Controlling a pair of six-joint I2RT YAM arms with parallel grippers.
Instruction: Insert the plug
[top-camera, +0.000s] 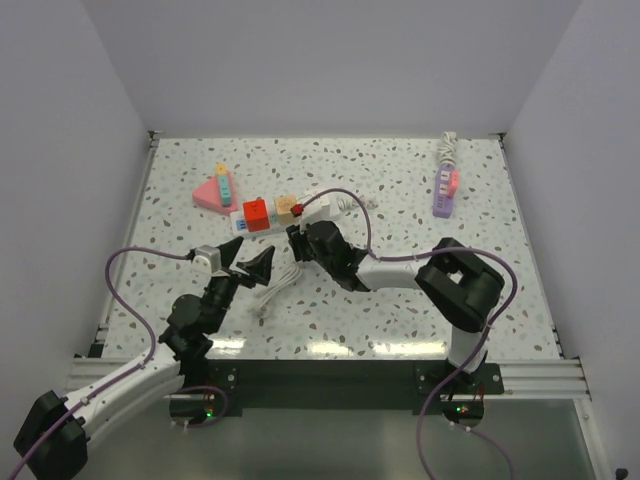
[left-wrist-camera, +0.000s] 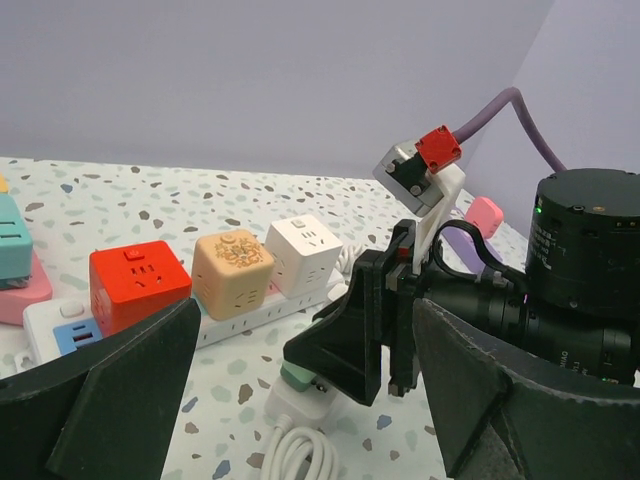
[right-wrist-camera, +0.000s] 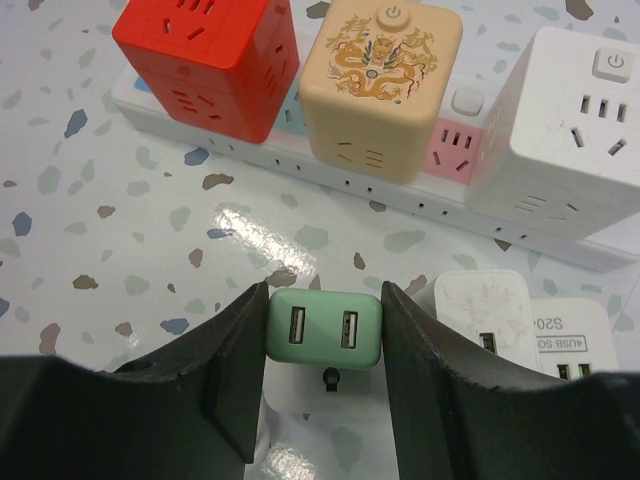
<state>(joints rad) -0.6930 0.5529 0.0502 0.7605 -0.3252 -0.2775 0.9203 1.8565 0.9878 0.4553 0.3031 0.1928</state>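
Note:
A mint-green two-port USB plug (right-wrist-camera: 323, 326) sits between my right gripper's (right-wrist-camera: 323, 296) fingers, which are shut on its sides. It rests on a white charger (left-wrist-camera: 300, 405) lying on the table, just in front of the white power strip (right-wrist-camera: 400, 192). The strip carries a red cube socket (right-wrist-camera: 205, 60), a tan dragon-print cube (right-wrist-camera: 380, 85) and a white cube (right-wrist-camera: 570, 130). In the top view my right gripper (top-camera: 297, 236) is right below the strip (top-camera: 325, 208). My left gripper (top-camera: 255, 268) is open and empty, left of and higher than the plug (left-wrist-camera: 297, 378).
Two more white USB chargers (right-wrist-camera: 490, 312) lie right of the plug. A coiled white cable (top-camera: 280, 285) lies between the grippers. A pink triangular socket (top-camera: 213, 192) is at the back left. A purple strip (top-camera: 445, 192) is at the back right.

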